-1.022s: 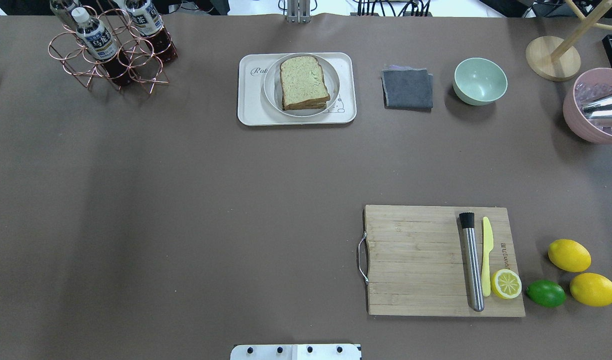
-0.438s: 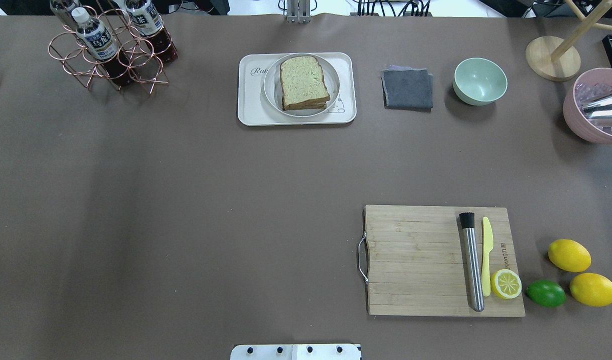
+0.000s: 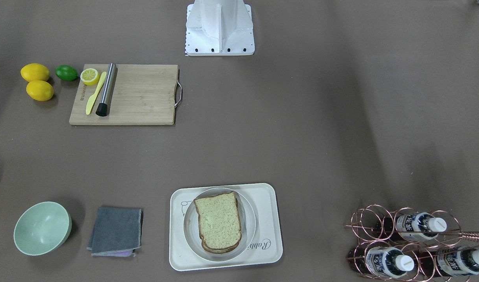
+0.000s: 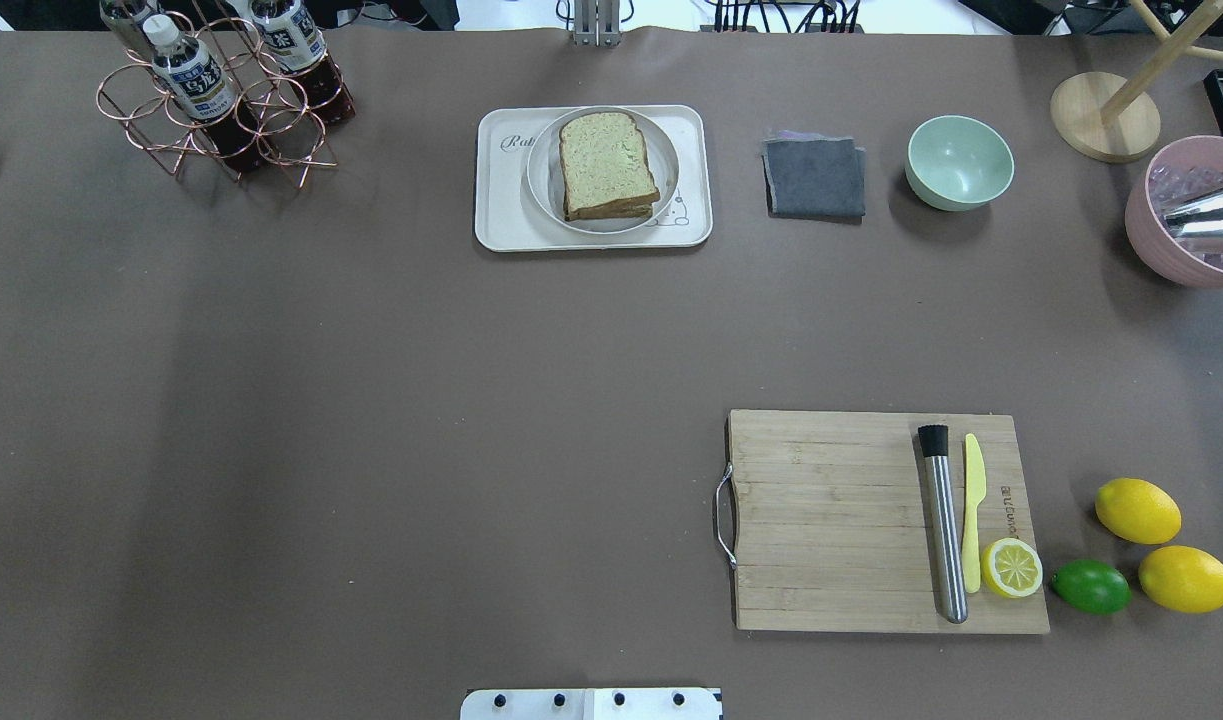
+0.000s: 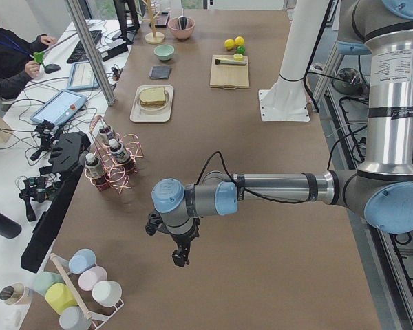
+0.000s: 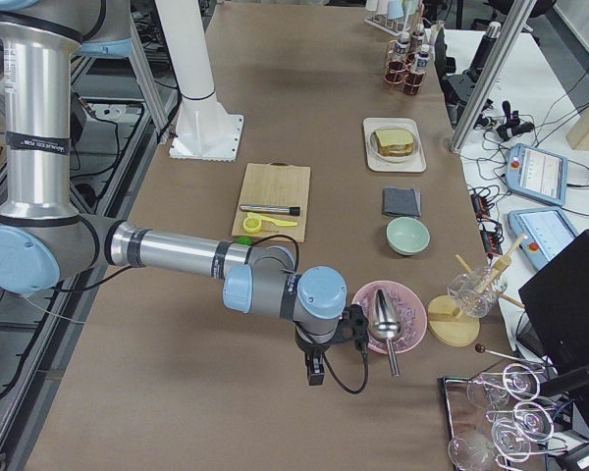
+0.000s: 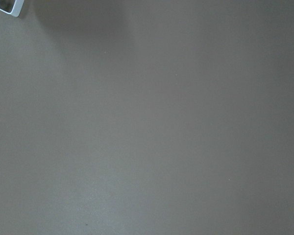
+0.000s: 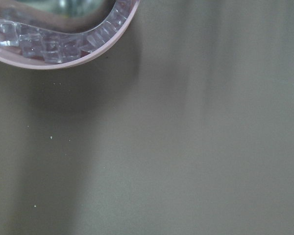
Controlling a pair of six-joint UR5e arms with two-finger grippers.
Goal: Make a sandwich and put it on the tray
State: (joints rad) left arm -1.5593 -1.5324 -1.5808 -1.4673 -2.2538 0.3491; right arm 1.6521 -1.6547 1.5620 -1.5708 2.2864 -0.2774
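Note:
The sandwich (image 4: 607, 165), stacked speckled bread slices with brown crusts, lies on a round white plate (image 4: 539, 180) that sits on the cream tray (image 4: 498, 218) at the table's far middle. It also shows in the front-facing view (image 3: 218, 222). Any egg between the slices is hidden. My left gripper (image 5: 181, 258) hangs over bare table at the left end, far from the tray. My right gripper (image 6: 314, 373) hangs at the right end beside the pink bowl (image 6: 388, 316). Both show only in the side views, so I cannot tell whether they are open or shut.
A copper rack with bottles (image 4: 216, 95) stands far left. A grey cloth (image 4: 814, 177), a green bowl (image 4: 959, 162) and a pink bowl of ice with a metal scoop (image 4: 1186, 215) stand far right. A cutting board (image 4: 831, 520) with muddler, knife and lemon half lies near right, beside lemons (image 4: 1137, 510).

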